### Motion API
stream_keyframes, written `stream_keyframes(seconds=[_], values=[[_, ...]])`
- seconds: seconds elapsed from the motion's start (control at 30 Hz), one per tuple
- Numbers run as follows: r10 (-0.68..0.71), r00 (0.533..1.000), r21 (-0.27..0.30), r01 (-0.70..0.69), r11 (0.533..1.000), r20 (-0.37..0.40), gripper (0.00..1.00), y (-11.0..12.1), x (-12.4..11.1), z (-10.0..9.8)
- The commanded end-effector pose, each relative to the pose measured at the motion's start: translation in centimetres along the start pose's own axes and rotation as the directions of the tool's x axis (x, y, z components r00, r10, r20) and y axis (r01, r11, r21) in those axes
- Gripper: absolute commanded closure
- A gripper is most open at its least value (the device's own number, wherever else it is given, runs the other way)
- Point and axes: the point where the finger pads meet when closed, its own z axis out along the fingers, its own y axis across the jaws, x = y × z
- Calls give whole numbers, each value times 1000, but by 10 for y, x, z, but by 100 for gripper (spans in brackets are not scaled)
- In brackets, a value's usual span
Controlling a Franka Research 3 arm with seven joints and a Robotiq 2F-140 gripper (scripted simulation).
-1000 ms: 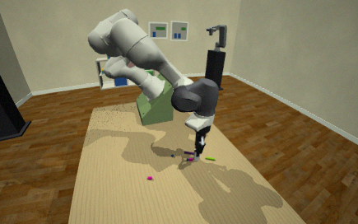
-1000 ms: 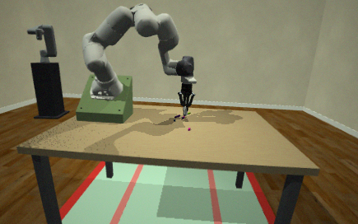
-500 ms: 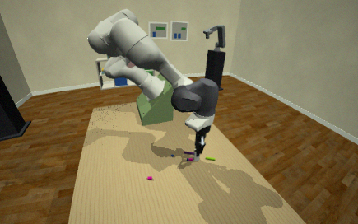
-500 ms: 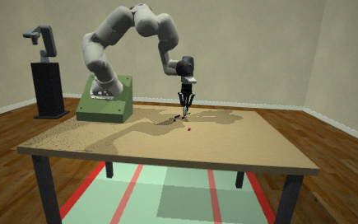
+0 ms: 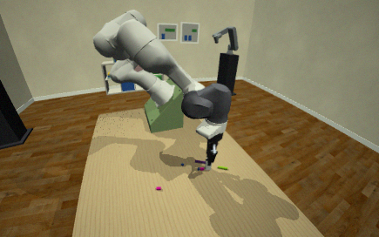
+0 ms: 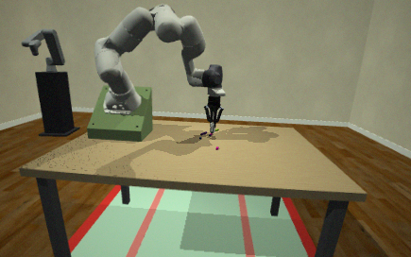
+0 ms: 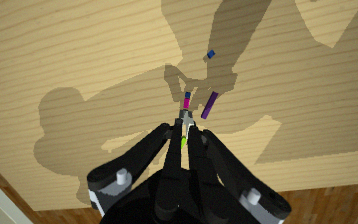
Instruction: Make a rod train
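Note:
In the wrist view my gripper (image 7: 184, 116) is shut on a short grey rod (image 7: 186, 118), held low at the table. Just beyond its far end a magenta rod (image 7: 186, 103) and a blue rod (image 7: 187, 94) lie in one line with it. The purple rod (image 7: 209, 105) lies to the right of that line, a little apart. In the top view the gripper (image 5: 208, 167) stands upright over the grey rod, with the purple rod (image 5: 200, 161) just behind.
A second blue rod (image 7: 210, 54) lies farther off. A lime rod (image 5: 222, 167) lies to the right of the gripper. A second magenta rod (image 5: 159, 188) lies alone toward the table's front. The green arm base (image 5: 166, 114) stands at the back.

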Motion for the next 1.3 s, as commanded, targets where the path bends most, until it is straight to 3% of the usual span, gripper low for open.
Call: stream_keyframes(seconds=[0.0,1.27], values=[[3,1000,2,-3,1000,2,97,0,-1,2],[3,1000,2,-3,1000,2,97,0,-1,9]])
